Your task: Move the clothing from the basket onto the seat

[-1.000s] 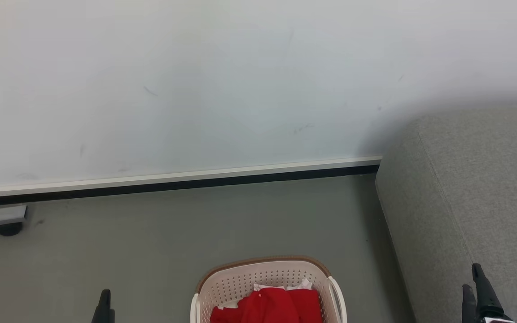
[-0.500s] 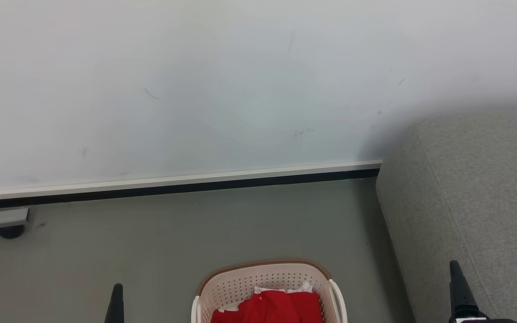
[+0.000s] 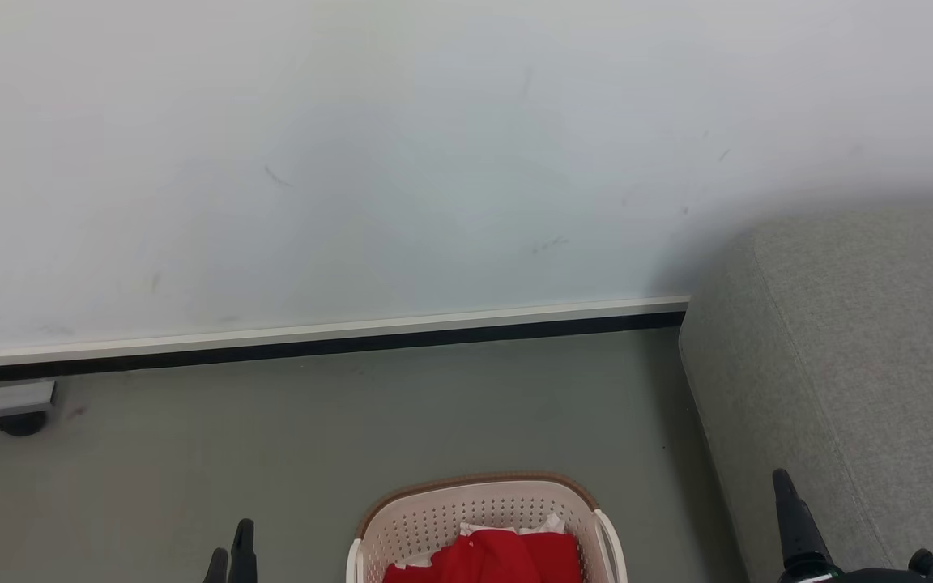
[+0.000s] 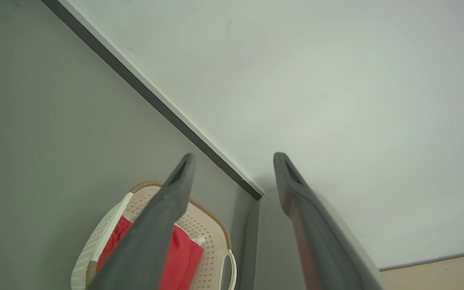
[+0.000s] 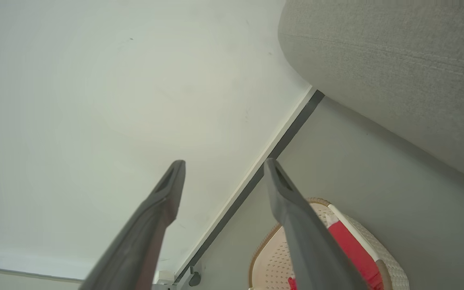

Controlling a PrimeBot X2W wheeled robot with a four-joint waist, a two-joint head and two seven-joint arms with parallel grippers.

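While the left gripper (image 4: pixel 234 161) and right gripper (image 5: pixel 224 165) are hovering empty, jaws spread, the red clothing (image 3: pixel 499 559) is lying in the laundry basket (image 3: pixel 434 510) near the sofa seat (image 3: pixel 863 340), and any careless descent is risking a finger snagging that basket.

I take this for a home sitting room: a grey upholstered seat (image 3: pixel 855 348) backs against a plain white wall (image 3: pixel 434 162) with dark skirting (image 3: pixel 353 346), and beside the seat a laundry basket (image 3: pixel 426 522) of red clothing (image 3: pixel 499 559) stands on a bare grey floor (image 3: pixel 353 429).
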